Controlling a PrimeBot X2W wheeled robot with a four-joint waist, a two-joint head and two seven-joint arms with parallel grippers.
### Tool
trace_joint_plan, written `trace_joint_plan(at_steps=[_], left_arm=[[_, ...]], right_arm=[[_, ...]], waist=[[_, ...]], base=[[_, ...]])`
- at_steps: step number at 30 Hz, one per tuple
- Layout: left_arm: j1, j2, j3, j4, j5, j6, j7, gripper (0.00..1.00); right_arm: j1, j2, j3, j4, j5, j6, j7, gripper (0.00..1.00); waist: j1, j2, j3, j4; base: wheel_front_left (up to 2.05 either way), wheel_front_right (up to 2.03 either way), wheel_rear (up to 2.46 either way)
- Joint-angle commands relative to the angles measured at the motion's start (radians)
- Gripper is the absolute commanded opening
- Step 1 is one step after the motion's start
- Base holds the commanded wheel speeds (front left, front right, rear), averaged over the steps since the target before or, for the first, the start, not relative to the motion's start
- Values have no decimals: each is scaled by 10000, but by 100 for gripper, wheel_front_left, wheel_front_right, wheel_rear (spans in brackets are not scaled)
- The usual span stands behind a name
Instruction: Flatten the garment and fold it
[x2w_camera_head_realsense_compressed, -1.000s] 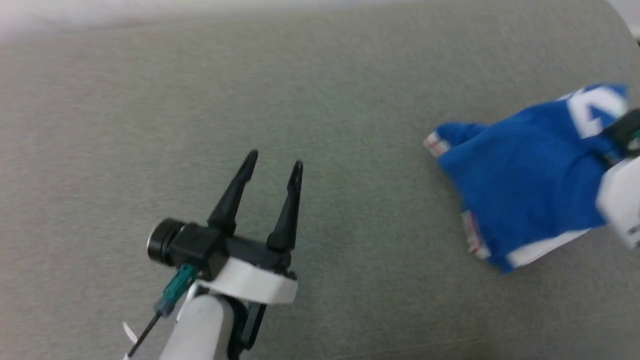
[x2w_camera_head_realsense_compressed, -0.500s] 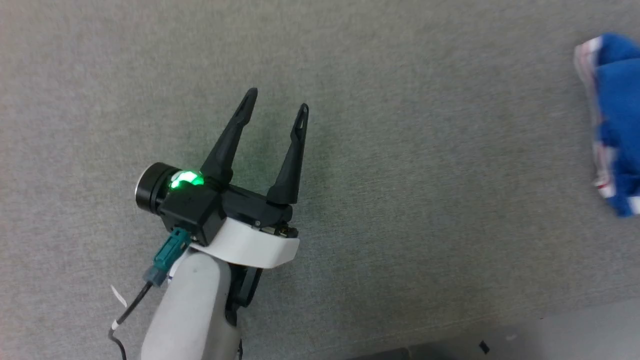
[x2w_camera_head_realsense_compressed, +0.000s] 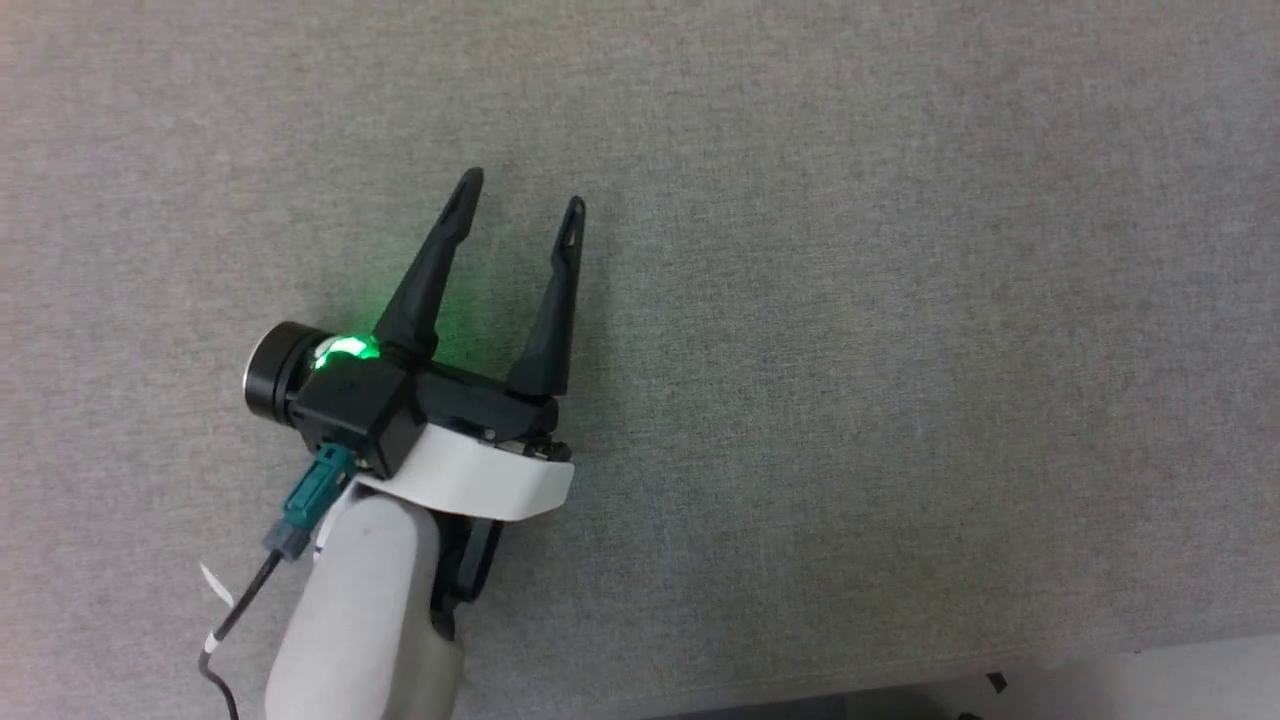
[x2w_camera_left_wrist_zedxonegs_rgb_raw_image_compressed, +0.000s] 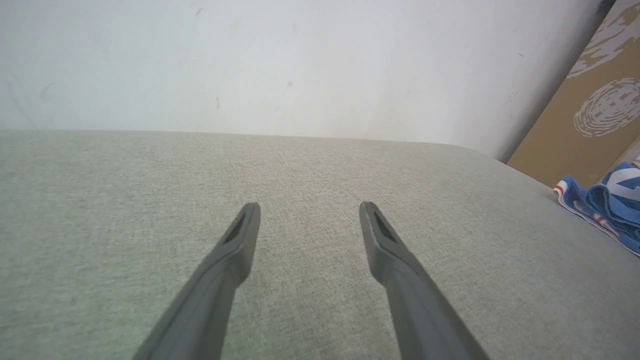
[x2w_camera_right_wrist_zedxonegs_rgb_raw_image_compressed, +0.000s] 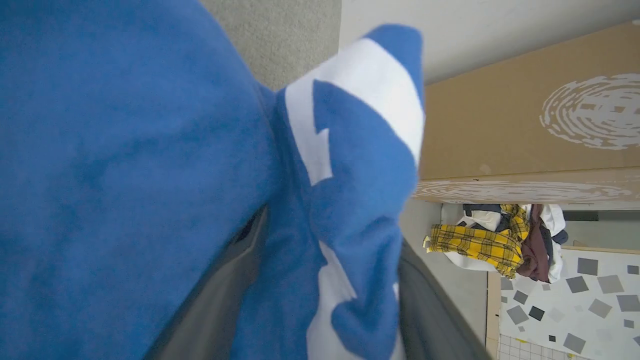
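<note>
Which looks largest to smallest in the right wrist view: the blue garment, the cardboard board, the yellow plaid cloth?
1. blue garment, enlarged by nearness to the camera.
2. cardboard board.
3. yellow plaid cloth.

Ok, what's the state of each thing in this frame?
Garment: bunched up, not flattened.
Left gripper: open, empty, over the grey surface.
Right gripper: open, jaws either side of a garment fold.
Clothes pile: heaped, unfolded.
</note>
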Motion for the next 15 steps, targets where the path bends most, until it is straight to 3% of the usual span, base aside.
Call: trace_joint_plan(at_steps=[1, 8, 15], left_arm=[[101, 5, 72, 86, -7, -80, -47, 100], [782, 5, 208, 210, -226, 19, -47, 100], [1696, 5, 461, 237, -441, 175, -47, 100]], right_arm=[[-179, 51, -83, 47, -117, -23, -56, 100], [-475, 263, -103, -21, -459, -23, -165, 100], [-642, 848, 181, -882, 65, -23, -495, 100]], waist=[[0, 1, -431, -82], [0, 1, -2020, -273], [0, 1, -3634, -193]], base=[[0, 0, 0], [0, 0, 0], [0, 0, 0]])
